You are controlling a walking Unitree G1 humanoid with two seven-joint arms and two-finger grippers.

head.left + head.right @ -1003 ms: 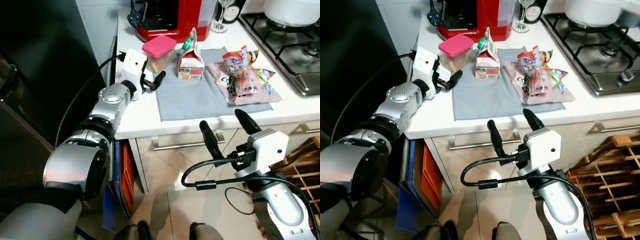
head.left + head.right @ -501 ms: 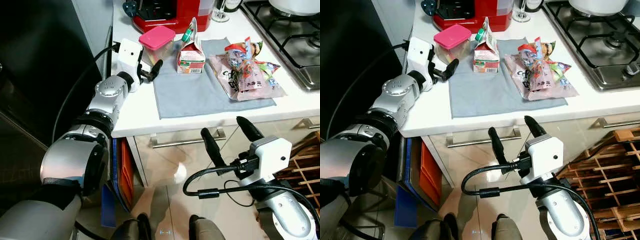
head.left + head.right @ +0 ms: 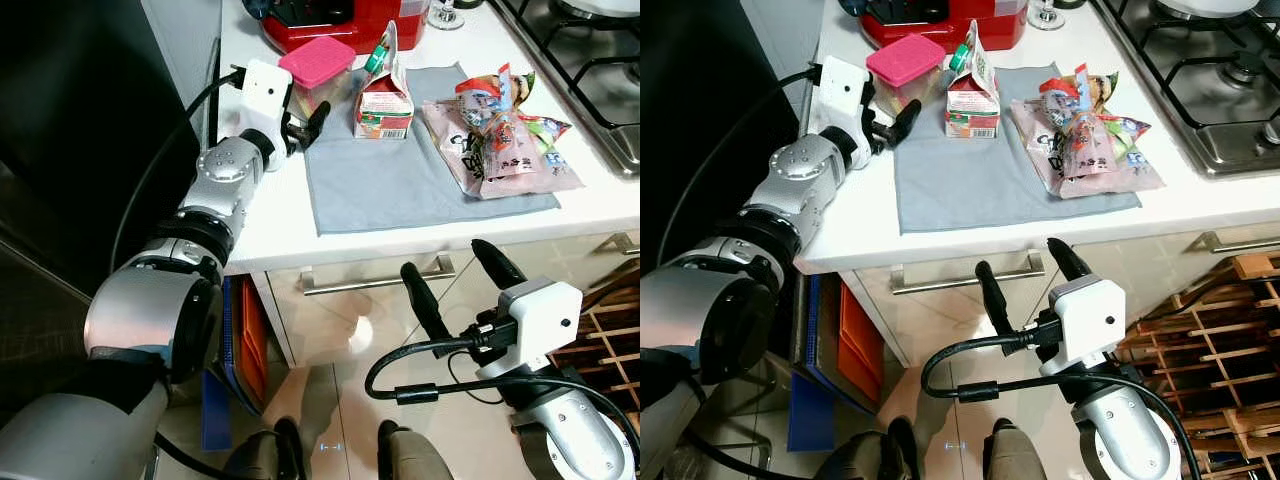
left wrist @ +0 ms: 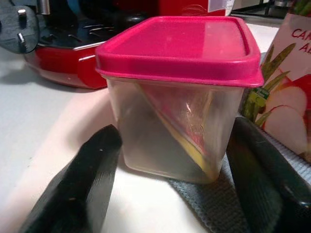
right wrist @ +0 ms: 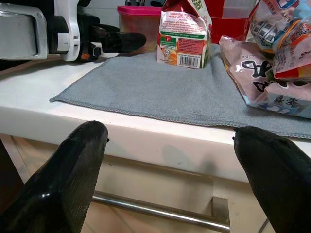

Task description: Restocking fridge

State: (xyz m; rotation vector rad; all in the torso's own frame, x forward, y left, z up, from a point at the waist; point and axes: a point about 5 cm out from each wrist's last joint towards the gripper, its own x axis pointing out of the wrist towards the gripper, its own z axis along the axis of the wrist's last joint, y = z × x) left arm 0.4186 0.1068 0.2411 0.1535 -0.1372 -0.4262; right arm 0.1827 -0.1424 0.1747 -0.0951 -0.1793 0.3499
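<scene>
Black fingers of the left gripper stand spread on either side of a clear plastic tub with a pink lid, not yet closed on it. In the head views this tub sits at the upper left of the white countertop, on the corner of a grey cloth mat, just in front of a red appliance. Beside the tub on the mat stands a small red juice carton with a closed, peaked top. Further right a heap of pink and colourful snack packets lies on the mat. The right gripper hangs low in the frame, fingers parted, in front of a cream drawer with a steel handle under the counter edge.
</scene>
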